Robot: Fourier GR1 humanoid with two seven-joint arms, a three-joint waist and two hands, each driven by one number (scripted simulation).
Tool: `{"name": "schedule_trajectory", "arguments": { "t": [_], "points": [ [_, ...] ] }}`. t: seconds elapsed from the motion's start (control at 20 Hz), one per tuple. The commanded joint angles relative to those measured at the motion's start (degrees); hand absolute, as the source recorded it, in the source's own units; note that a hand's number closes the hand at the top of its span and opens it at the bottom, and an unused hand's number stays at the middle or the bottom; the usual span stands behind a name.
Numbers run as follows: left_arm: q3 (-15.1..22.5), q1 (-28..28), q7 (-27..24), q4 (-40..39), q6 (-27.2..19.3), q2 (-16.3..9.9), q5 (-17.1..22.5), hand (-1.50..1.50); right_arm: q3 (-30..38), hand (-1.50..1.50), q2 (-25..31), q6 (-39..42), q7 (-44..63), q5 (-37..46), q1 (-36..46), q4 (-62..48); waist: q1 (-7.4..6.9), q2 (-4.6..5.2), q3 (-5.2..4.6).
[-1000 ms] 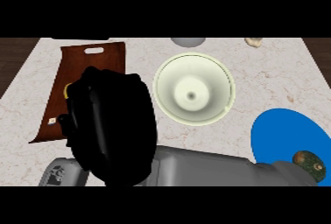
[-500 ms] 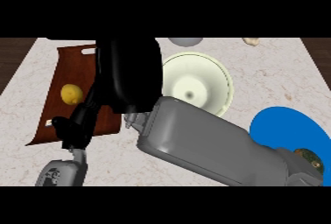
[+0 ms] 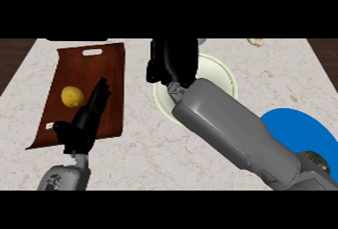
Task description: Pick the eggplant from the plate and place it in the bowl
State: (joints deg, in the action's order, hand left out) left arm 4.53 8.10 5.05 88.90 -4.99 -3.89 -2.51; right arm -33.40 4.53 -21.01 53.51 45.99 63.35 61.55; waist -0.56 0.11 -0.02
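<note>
Risk of letting go off-centre and losing eggplant onto rim or counter: hovering w/ right hand (image 3: 173,60) over bowl (image 3: 221,76) edge, not its middle. Can't tell if grasping anything; eggplant unseen, poss. hidden inside. Blue plate (image 3: 297,134) well back by elbow. Left hand (image 3: 86,120) released, resting far left.

The marble counter (image 3: 138,156) bears a wooden cutting board (image 3: 112,76), pale bowl (image 3: 223,78) and blue plate (image 3: 300,134).

Pale veined marble-look counter (image 3: 277,67), dark reddish wood-grain cutting board (image 3: 79,74), smooth matt cream bowl (image 3: 221,74), plain blue plate (image 3: 307,134)
</note>
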Motion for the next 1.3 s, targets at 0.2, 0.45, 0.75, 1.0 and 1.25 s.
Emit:
{"name": "schedule_trajectory", "arguments": {
  "t": [0.2, 0.45, 0.75, 1.0, 1.25],
  "points": [
    [-0.6, 0.6, 2.1, 0.8, 0.2, 0.0, 0.0, 0.0, 6.8, 1.5, 1.0, -3.1, -10.4, 1.6, -3.3, -11.7, -0.21, 0.11, 0.01],
    [-1.5, 1.1, -0.3, -1.0, 0.2, -0.2, -0.2, 0.0, 10.7, 1.5, 2.7, -2.2, -21.5, -5.8, -10.0, -14.9, -0.18, 0.35, 0.04],
    [-1.7, 1.9, 1.6, 0.7, 2.0, -0.8, 1.3, 0.0, 18.3, -1.5, 2.0, 4.0, -31.2, -16.1, -10.5, -16.7, -0.39, 0.24, 0.06],
    [-3.3, 2.6, 2.4, 0.8, 2.4, -1.7, 1.9, 0.0, 20.1, -1.5, -2.0, -3.8, -40.6, -16.7, -14.9, -14.4, 0.03, 0.04, 0.06],
    [-2.2, 0.7, -2.3, -3.0, 1.4, 0.1, 0.1, 0.0, 23.8, -1.5, -1.5, -8.3, -46.8, -18.8, -16.5, -9.0, 0.6, -0.05, 0.02]
  ]
}}
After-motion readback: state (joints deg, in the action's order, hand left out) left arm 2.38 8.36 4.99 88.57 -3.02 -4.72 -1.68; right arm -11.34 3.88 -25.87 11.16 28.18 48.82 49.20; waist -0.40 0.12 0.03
